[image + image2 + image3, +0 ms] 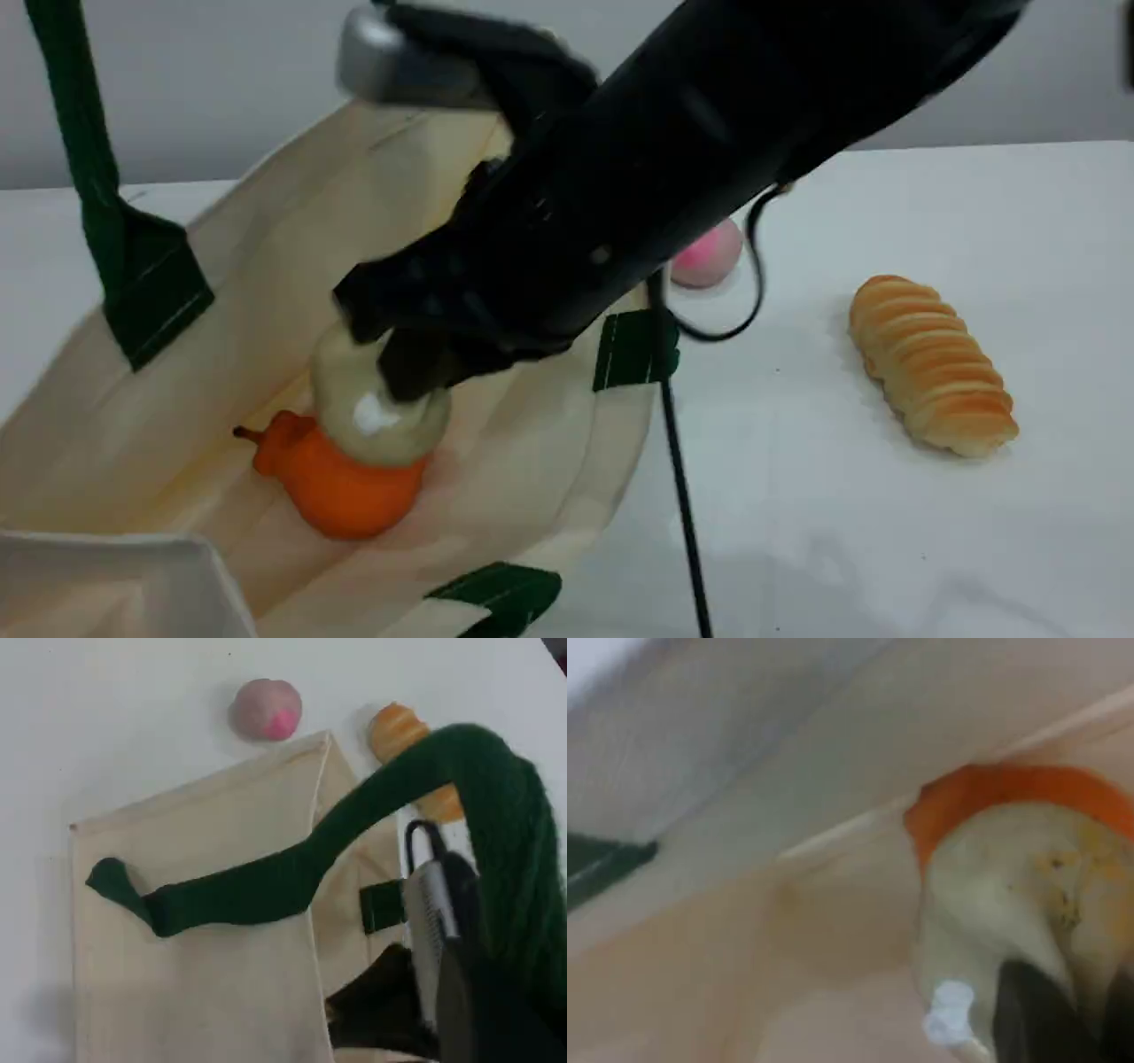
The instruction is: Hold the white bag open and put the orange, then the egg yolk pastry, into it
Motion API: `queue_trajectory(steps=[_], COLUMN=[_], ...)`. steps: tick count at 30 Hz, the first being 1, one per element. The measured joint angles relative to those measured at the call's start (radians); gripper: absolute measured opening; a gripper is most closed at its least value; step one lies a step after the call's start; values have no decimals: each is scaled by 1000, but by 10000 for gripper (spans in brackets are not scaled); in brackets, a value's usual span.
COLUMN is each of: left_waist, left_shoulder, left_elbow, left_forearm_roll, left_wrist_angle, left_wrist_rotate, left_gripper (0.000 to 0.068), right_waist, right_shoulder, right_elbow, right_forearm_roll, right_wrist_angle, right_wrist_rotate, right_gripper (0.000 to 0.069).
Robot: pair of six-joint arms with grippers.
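Observation:
The white bag (532,461) lies open at the left of the scene view, mouth toward the camera. The orange (332,487) rests on the bag's inner floor, stem to the left. My right gripper (416,368) reaches into the bag from the upper right and is shut on the egg yolk pastry (368,421), held just above the orange. In the right wrist view the pastry (1010,895) fills the lower right, with the orange (983,793) behind it. My left gripper (456,939) is shut on the bag's dark green handle (266,890), which pulls one side of the bag (195,992) up.
A greyish-pink ball (709,252) with a magenta spot sits on the white table just behind the bag's right rim. A long ridged golden bread (930,363) lies further right. A black cable (682,496) hangs from the right arm beside the bag.

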Motion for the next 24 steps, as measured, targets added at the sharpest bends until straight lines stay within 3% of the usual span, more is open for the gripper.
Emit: queue_trajectory(steps=[9,11,19,24], left_waist=[0,0,0,0], left_shoulder=[0,0,0,0], left_elbow=[0,0,0,0], left_forearm_roll=[7,7,9,12], left_wrist_angle=[0,0,1,-12], left_wrist_rotate=[0,0,0,0], left_gripper=[71,71,71,71], right_waist=[27,27,25,18], right_shoulder=[16,15,8,-35], right_elbow=[-41,-41,-41,-40], right_forearm_roll=[-2,-2,-2,-45], right_wrist_angle=[-10,-10,1,17], right_wrist_rotate=[-8,-15,-22,-14], right_gripper=[96,137,416,467])
